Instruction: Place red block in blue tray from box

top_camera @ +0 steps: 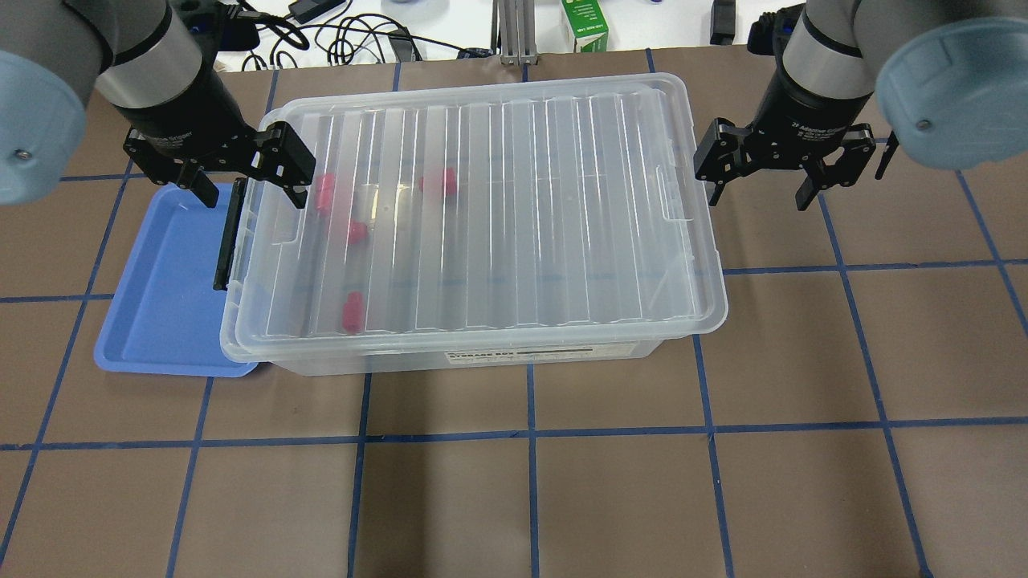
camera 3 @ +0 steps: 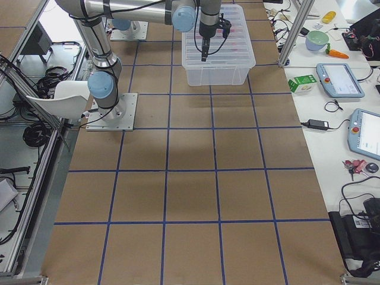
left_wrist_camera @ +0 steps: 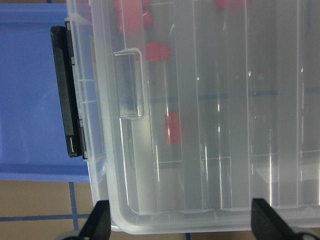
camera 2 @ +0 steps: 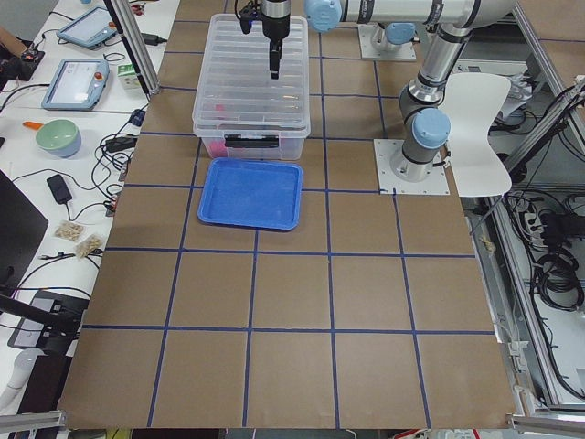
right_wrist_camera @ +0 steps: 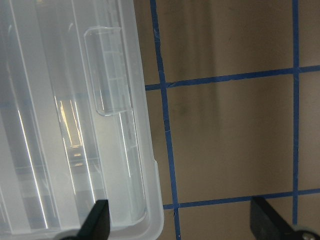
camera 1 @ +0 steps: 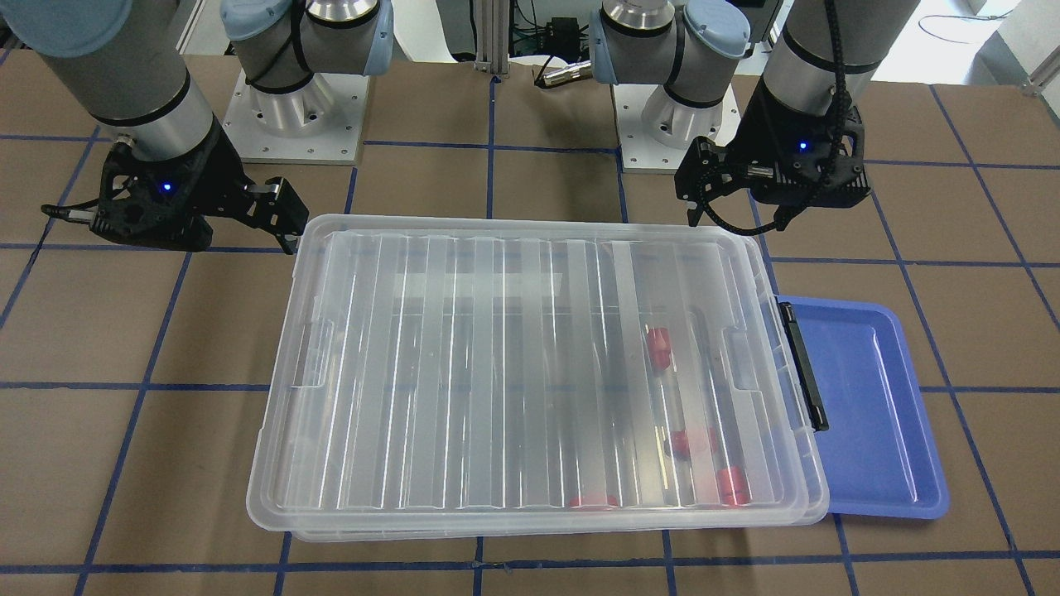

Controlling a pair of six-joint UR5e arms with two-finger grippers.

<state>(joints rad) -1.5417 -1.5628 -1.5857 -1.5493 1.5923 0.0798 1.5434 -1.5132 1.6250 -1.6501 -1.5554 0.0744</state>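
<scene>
The clear box [top_camera: 498,241] stands mid-table with its ribbed lid on and its black latch [top_camera: 228,234] at the left end. Several red blocks [top_camera: 352,311] lie inside near that end and show through the lid [camera 1: 658,346] [left_wrist_camera: 172,127]. The blue tray [top_camera: 157,297] lies beside the latch end, partly under the box rim, with nothing in it. My left gripper [top_camera: 241,181] is open and empty above the box's far left corner [left_wrist_camera: 181,222]. My right gripper [top_camera: 759,193] is open and empty just off the box's right end [right_wrist_camera: 182,222].
The brown table [top_camera: 530,498] has blue grid tape. Cables and a green carton [top_camera: 585,24] lie beyond the far edge. Both arm bases [camera 1: 298,108] stand behind the box in the front-facing view. Tablets and a bowl [camera 2: 58,137] sit on a side bench.
</scene>
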